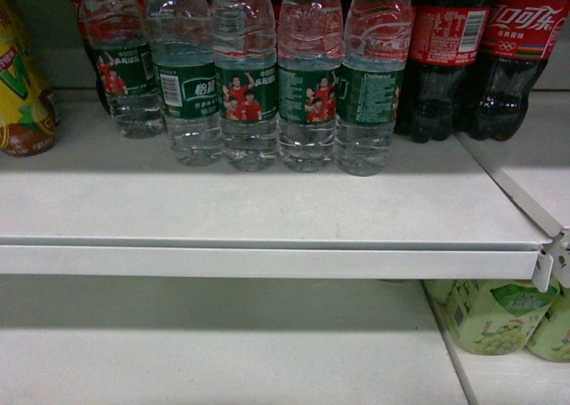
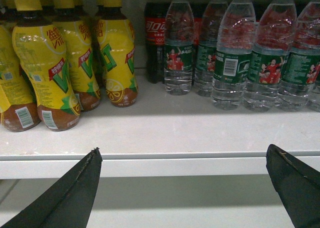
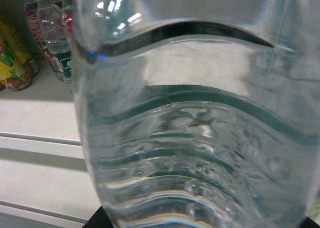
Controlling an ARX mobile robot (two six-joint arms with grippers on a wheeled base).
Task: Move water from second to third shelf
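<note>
White shelf (image 1: 267,211) carries a row of water bottles (image 1: 248,76) beside cola bottles (image 1: 485,49). One water bottle (image 3: 200,138) fills the right wrist view, likely clamped in the right hand, though unconfirmed. Left hand (image 2: 185,188) hangs apart below the shelf. Keep it upright, lowering clear of the edge.

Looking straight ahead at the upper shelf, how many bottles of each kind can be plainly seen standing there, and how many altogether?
Water: 5
Cola: 2
Yellow tea: 1
Total: 8
</note>
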